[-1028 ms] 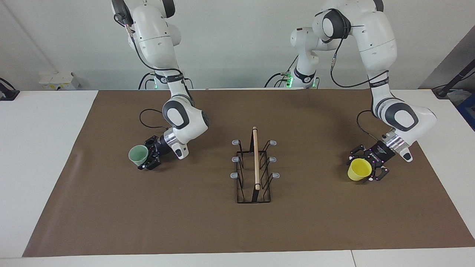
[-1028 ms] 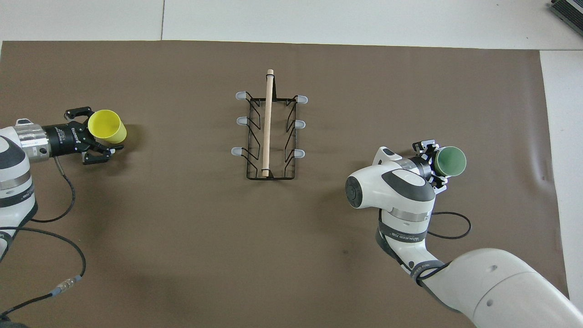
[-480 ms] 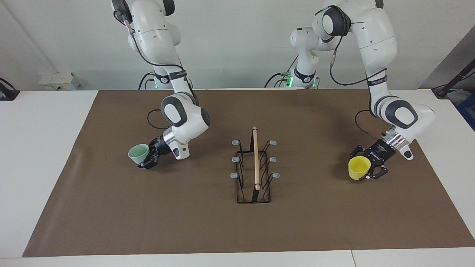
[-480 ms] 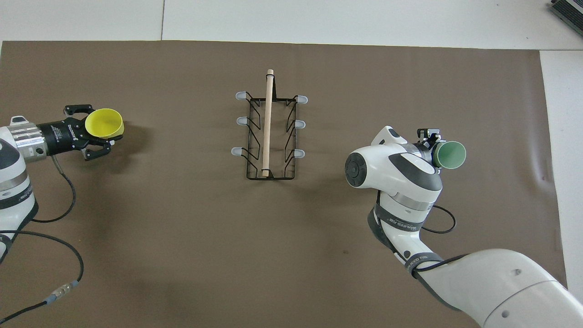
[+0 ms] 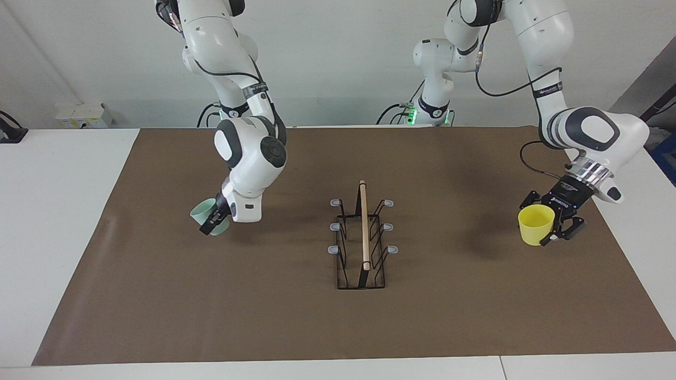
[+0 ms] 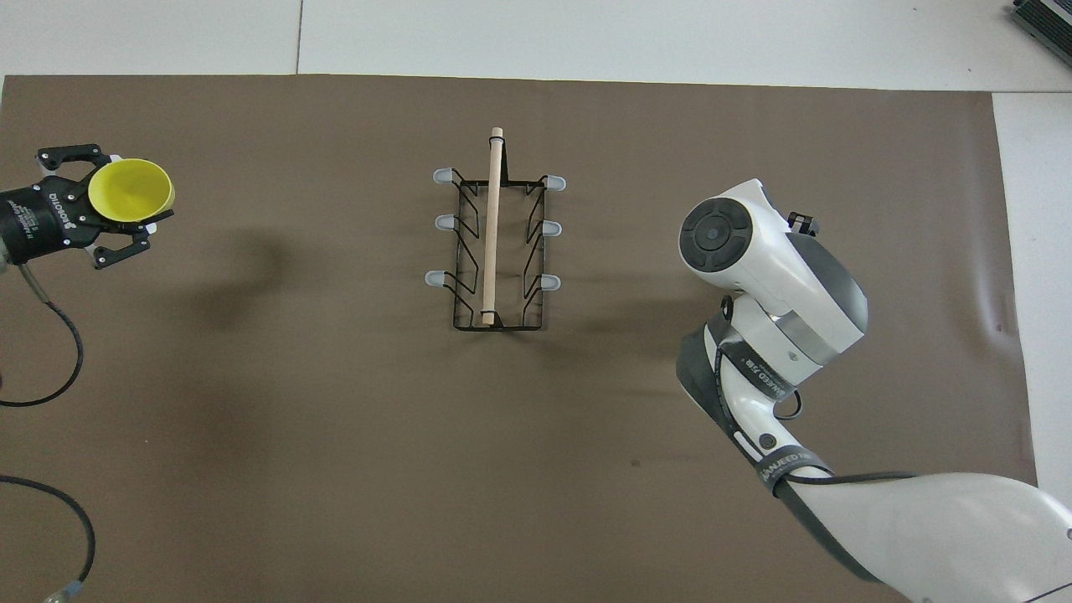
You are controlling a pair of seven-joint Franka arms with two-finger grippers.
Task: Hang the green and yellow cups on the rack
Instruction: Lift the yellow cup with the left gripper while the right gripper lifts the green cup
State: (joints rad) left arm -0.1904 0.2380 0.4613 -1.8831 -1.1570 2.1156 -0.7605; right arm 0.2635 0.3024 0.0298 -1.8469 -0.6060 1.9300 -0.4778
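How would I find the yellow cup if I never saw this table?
Start at the black wire rack mid-mat, then go toward the left arm's end. There the left tool holds the yellow cup up over the mat, mouth up. The other cup is pale green.

White table (image 5: 63, 211) under a brown mat (image 5: 296, 322), rack (image 5: 362, 237) standing mid-mat.

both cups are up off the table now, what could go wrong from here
1. The yellow cup sits mouth up in the left gripper; it probably has to be turned over for a prong, and could slip while turning.
2. The green cup is largely hidden under the right gripper's arm, so its aim at the rack is hard to judge.
3. The rack's prongs stand close together, so both arms arriving together might clash.
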